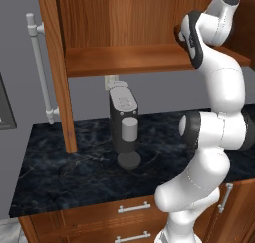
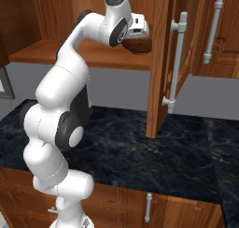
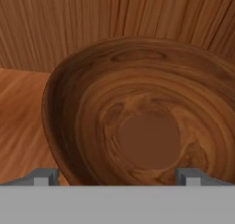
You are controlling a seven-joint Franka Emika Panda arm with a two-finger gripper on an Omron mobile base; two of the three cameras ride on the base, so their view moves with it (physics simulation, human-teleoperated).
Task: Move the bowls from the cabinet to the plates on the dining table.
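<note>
A glossy reddish-brown bowl (image 3: pixel 147 126) stands on the wooden shelf (image 1: pixel 119 58) of the open cabinet (image 2: pixel 42 52). I look into its hollow from close up in the hand view. My gripper (image 3: pixel 117 177) is open, with both fingertips (image 3: pixel 46 176) at the bowl's near side and nothing held between them. From the right base view, the hand (image 2: pixel 138 28) hovers just above the bowl (image 2: pixel 139 46) at the shelf's right end. The plates and the dining table are out of view.
A dark coffee machine (image 1: pixel 124 127) stands on the black marble counter (image 1: pixel 64 167) below the shelf. Open cabinet doors with long silver handles (image 1: pixel 40 67) (image 2: pixel 177 59) flank the opening. Drawers (image 1: pixel 133 207) run under the counter. A closed cabinet (image 2: pixel 214 31) is to the right.
</note>
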